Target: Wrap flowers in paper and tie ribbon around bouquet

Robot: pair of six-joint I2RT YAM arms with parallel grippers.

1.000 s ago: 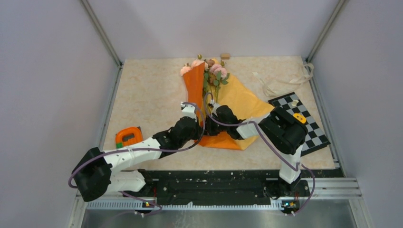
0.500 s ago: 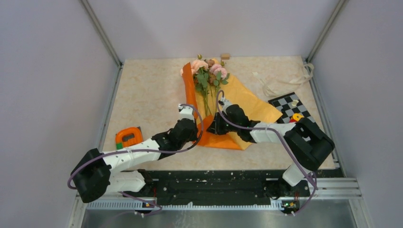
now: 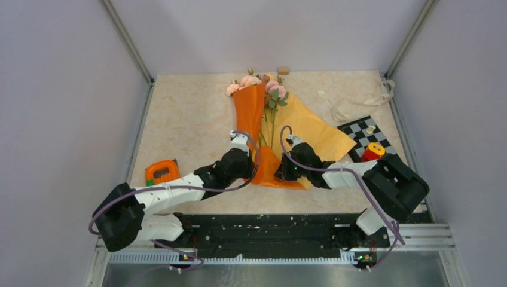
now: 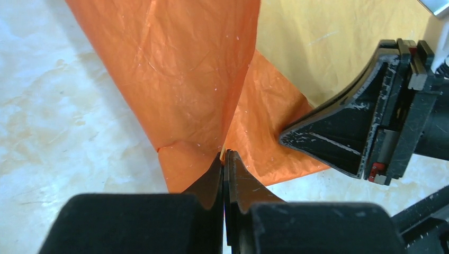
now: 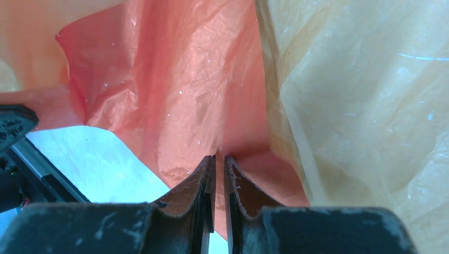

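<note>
Wrapping paper (image 3: pixel 311 128), centre frame, over flowers (image 3: pixel 251 80) at upper centre. Clamping orange flap edge in left gripper (image 4: pixel 225 157). At right gripper (image 5: pixel 218 159): a slit apart at the fold, hold unclear. Keep flap taut, roll across stems, avoid tearing.

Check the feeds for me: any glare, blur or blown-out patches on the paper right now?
Top view: even light, soft shadows, paper sharp. Left wrist: crinkles crisp, only tiny glare specks. Right wrist: paper soft and washed-out; the table at lower left is blown out to pale blue-white.
</note>
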